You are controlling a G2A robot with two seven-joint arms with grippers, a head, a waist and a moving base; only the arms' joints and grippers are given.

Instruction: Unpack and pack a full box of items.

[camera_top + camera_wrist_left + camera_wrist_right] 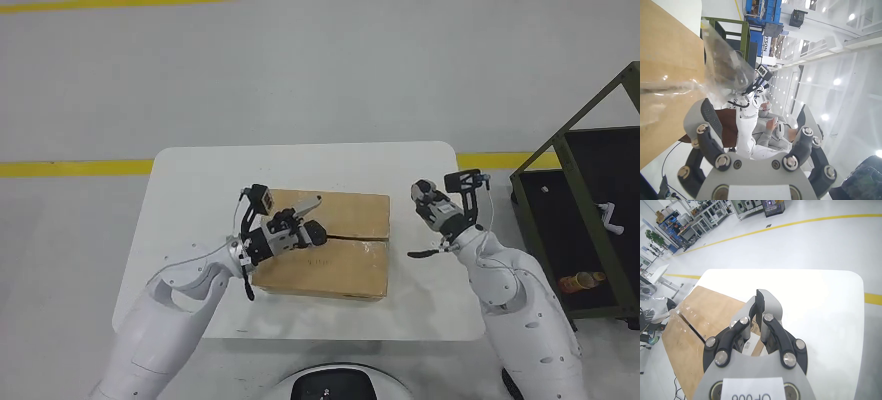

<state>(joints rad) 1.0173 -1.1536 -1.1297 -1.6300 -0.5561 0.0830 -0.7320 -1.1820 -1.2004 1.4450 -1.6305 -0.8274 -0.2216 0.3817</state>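
Table [200, 170] bears the box [340, 268]; my left gripper [313, 218] gapes over its seam [352, 237], right gripper [422, 190] clenched empty beside.

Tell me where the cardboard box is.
In the top view the cardboard box sits centred on the white table, under the left gripper; the right gripper hovers beside it.
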